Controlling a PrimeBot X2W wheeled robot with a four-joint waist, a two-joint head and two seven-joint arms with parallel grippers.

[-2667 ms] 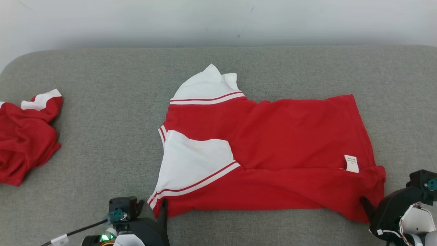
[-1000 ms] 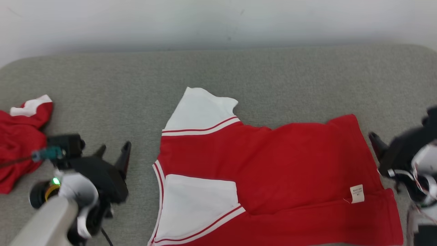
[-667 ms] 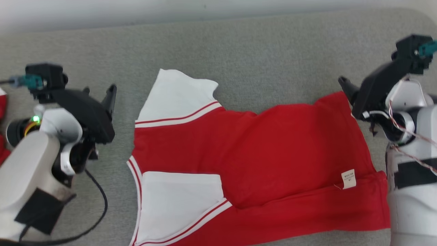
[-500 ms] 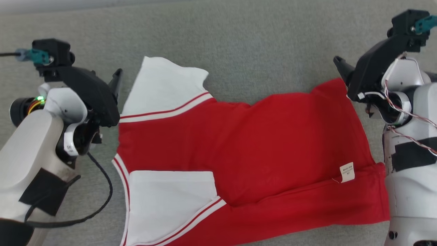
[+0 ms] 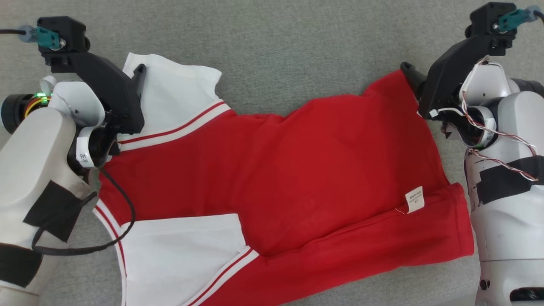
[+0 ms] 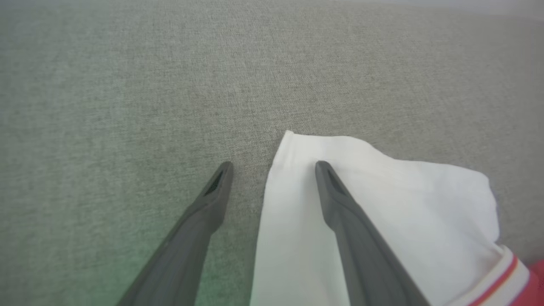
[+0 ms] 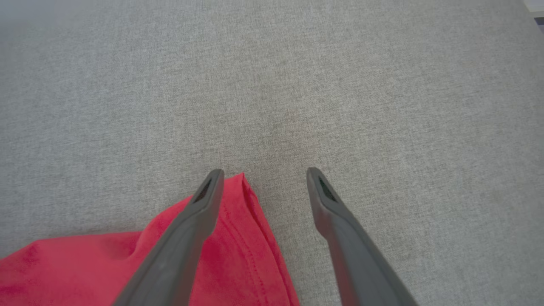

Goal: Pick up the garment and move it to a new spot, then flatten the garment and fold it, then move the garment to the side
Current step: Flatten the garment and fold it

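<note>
Left hand (image 6: pixel 273 165) and right hand (image 7: pixel 264 171), both wide, straddle the garment's (image 5: pixel 297 170) ten and two o'clock corners; folding, likely: you pinch next, pulling toward six.

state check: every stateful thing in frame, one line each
garment: lying spread on the grey pad, unheld; near long edge folded over in a strip.
care label: exposed on top.
left gripper: open, fingers straddling the white sleeve edge, not closed on it.
right gripper: open, fingers straddling the red hem corner, not closed on it.
</note>
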